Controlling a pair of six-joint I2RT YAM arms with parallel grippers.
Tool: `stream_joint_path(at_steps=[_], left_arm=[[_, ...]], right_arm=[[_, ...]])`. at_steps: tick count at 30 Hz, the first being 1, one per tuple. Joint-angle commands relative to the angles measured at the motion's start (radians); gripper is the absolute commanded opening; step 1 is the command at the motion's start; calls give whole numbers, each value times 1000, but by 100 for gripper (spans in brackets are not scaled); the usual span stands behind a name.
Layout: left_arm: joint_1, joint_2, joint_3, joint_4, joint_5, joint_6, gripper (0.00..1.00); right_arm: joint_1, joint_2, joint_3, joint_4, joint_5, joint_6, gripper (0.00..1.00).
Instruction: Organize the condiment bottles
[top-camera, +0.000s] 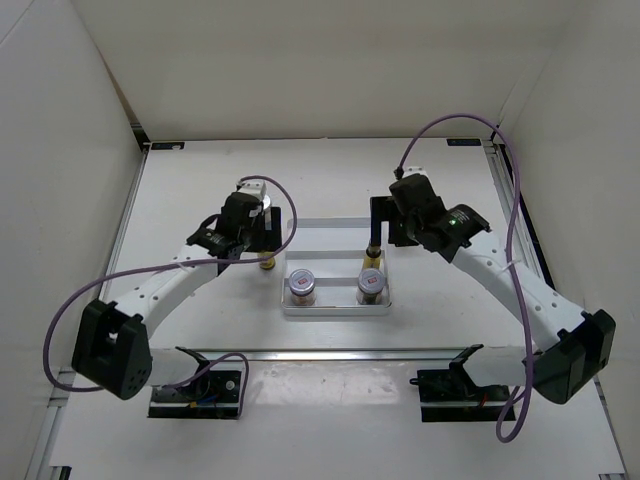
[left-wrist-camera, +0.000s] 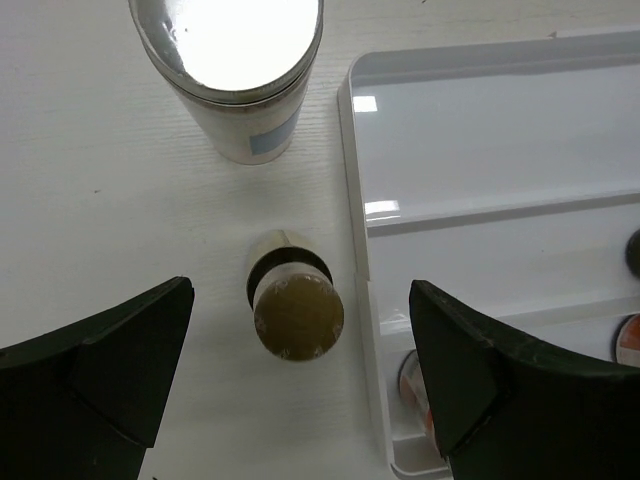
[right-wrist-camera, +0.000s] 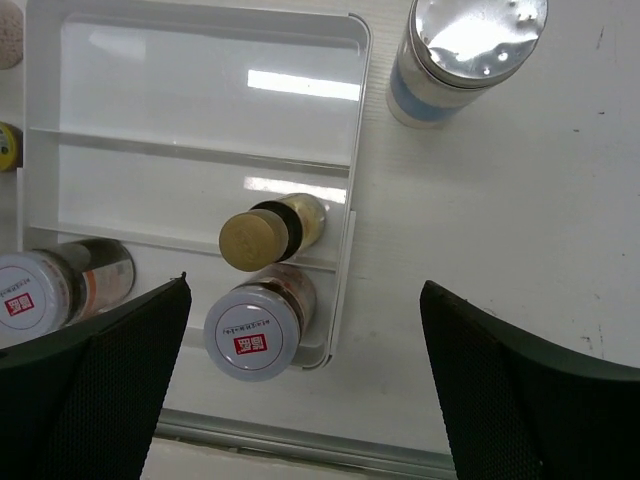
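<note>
White table (top-camera: 200, 180) carries divided tray (top-camera: 330, 236); left tall bottle (left-wrist-camera: 250, 130), yellow bottle (left-wrist-camera: 297, 315), right tall bottle (right-wrist-camera: 450, 70) beside it.

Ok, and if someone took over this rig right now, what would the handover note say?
Left gripper: open, empty, above the yellow bottle standing on the table just left of the tray.
Right gripper: open, empty, over the tray's right end.
Done: both silver-lidded jars are in the near compartment; the second yellow bottle is in the compartment behind them, at the right end.
To do: the outside yellow bottle and both tall white bottles, one left of the tray, one off its far right corner.
</note>
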Motion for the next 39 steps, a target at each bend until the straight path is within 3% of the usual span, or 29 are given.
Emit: stream_joint_path(at_steps=[1,9,16,20,26,31,39], left_arm=[[-2,43,34,44,-8,-7,99],[-2,138,74,66,-17,-7,78],[-2,150,124,28,-37,2,46],[-2,110,181,-6,-28,11,33],[-31,86,297,-49,-28,20,21],[-69,95,417,-104,-10,20,16],[-143,151,411,-114,30,-16,12]], right_arm=[[6,-39,-10,-8,29,12,98],[6,-90,-48,-26,53,2,97],[6,-99,-69,-36,72,-7,96],[6,-99,-69,-36,82,-7,96],[6,-90,-69,-36,82,-16,96],[-4,-90,-69,-36,91,-16,96],[-4,-90,-79,-45,91,-16,96]])
